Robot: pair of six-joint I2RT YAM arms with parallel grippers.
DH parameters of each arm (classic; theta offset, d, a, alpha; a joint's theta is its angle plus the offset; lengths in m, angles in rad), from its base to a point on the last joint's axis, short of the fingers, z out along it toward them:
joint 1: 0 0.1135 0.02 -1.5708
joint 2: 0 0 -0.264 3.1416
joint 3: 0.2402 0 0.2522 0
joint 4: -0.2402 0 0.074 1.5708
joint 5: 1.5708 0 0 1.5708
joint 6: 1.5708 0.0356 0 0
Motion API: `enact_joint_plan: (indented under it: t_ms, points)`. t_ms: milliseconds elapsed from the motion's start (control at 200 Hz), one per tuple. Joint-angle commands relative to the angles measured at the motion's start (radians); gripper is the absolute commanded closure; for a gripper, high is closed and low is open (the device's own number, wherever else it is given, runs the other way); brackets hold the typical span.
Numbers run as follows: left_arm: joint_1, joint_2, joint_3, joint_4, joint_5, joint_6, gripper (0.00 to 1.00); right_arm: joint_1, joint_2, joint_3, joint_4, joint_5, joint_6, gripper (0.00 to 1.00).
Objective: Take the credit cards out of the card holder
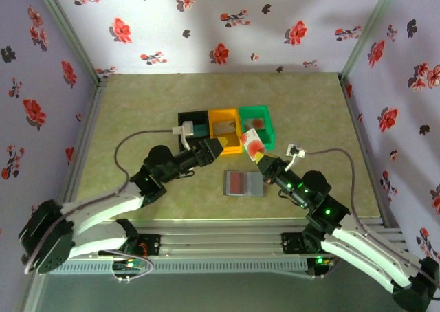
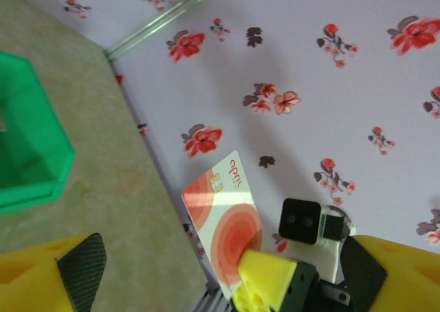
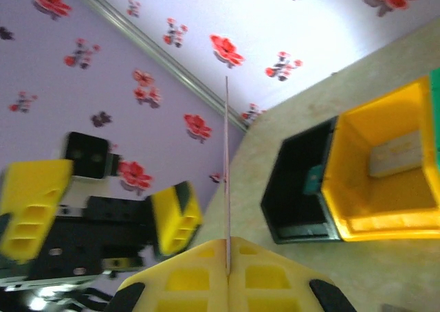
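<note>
Right gripper pinches the credit card by its lower edge. Left gripper is spread, fingers not touching the card. Card holder lies flat beside both, apart.

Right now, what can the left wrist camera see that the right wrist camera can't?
Left wrist view: the credit card face-on with red-orange circles, plus more of the green bin. Right wrist view: that card edge-on, the black bin and the orange bin. Both: the card pinched in the right gripper, the open left gripper, the flowery wall, the table.
</note>
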Motion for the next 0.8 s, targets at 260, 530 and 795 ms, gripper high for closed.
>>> enact_joint_plan:
  t_ms: [260,530,795]
  points:
    - [0.208,-0.168,0.314,-0.991,0.072,0.395,0.0,-0.31,0.299,0.298,-0.521,-0.343,-0.159,1.0]
    - [0.39,-0.146,0.475,-1.357,-0.061,0.637,0.0,-0.468,0.542,0.511,-0.684,-0.439,-0.292,1.0]
    - [0.447,-0.169,0.404,-1.353,-0.262,0.625,0.0,-0.483,0.777,0.635,-0.72,-0.39,-0.346,1.0]
